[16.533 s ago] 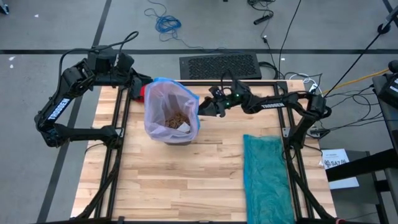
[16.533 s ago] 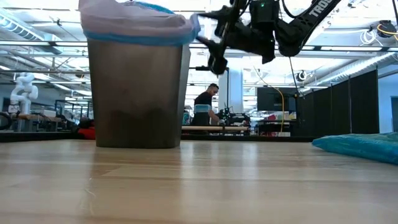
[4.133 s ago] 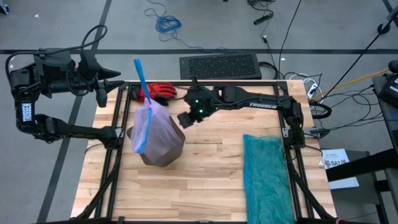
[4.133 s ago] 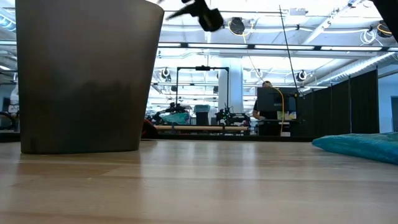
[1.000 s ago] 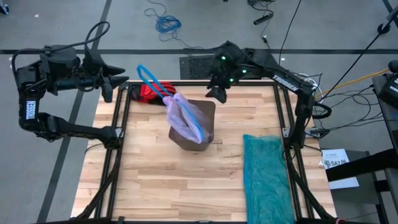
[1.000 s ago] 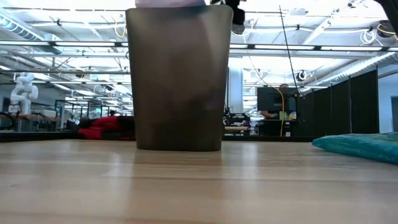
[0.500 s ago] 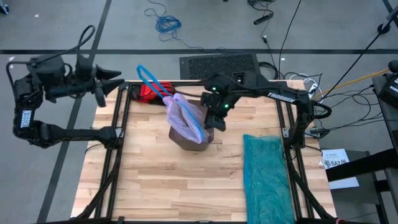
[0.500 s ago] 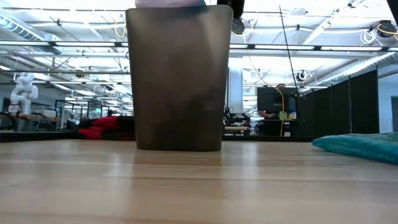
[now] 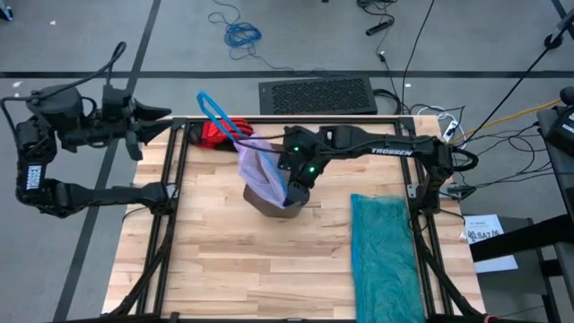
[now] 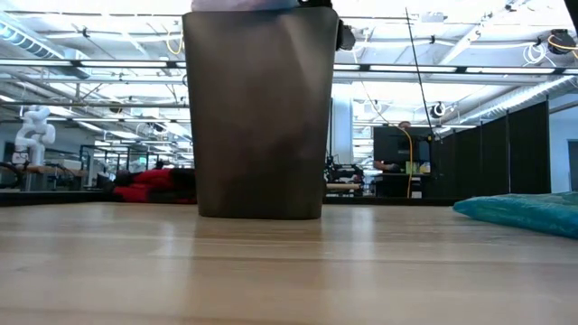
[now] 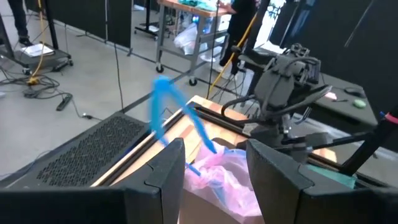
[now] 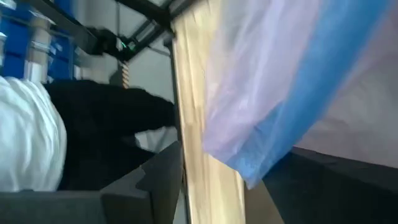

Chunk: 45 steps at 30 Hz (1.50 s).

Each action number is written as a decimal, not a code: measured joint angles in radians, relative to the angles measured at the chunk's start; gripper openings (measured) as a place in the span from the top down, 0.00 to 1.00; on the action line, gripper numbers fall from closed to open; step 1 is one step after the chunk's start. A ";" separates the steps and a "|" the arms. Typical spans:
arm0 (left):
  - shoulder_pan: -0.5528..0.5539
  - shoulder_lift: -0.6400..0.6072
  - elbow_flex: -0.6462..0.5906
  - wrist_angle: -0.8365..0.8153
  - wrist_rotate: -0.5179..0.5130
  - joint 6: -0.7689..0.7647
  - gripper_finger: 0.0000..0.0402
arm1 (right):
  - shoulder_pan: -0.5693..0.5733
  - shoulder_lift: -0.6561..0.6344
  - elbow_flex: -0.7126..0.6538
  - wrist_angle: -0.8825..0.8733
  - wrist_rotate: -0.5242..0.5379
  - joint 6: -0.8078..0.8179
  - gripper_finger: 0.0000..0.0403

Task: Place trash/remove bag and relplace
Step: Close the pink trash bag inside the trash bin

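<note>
Right gripper point(image 9: 299, 187) at bin point(image 9: 273, 203) rim, jaws spread beside bag point(image 9: 261, 166). Risk: thin liner tears, bin tips. Left gripper point(image 9: 154, 123) apart, jaws spread.

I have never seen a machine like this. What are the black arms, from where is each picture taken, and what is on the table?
These are two robot arms at a wooden table. One picture looks down from above, one looks level across the table, and two come from cameras on the wrists. A dark bin stands on the table with a pale pink bag bunched up out of it. The right gripper is at the bin's rim beside the bag. The left gripper waits open, off the table's edge. A red glove and a teal bag also lie there.
</note>
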 joint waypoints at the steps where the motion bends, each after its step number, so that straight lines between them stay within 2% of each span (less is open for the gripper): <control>1: 0.000 0.001 0.000 0.000 0.000 0.005 0.59 | 0.004 0.000 -0.003 0.026 0.001 0.016 0.52; 4: 0.000 0.005 0.000 0.000 0.000 0.005 0.59 | 0.015 0.000 -0.003 0.116 0.001 0.070 0.60; 10: 0.000 0.014 0.000 0.018 0.000 0.038 0.59 | 0.029 -0.010 0.040 0.291 0.004 0.170 0.93; 12: 0.000 0.019 0.000 0.021 0.000 0.075 0.59 | 0.029 -0.010 0.061 0.331 0.038 0.197 0.98; 23: 0.000 0.083 0.000 0.007 0.001 0.327 0.59 | -0.029 -0.011 0.109 0.377 0.339 0.595 1.00; 32: -0.001 0.138 0.000 -0.035 0.000 0.529 0.60 | -0.078 -0.011 0.109 0.587 0.432 0.720 1.00; 37: -0.001 0.154 0.000 -0.034 -0.011 0.556 0.70 | -0.093 -0.008 0.109 0.587 0.480 0.723 1.00; 45: -0.050 0.176 0.000 -0.042 -0.011 0.563 0.93 | -0.099 -0.002 0.109 0.599 0.577 0.723 1.00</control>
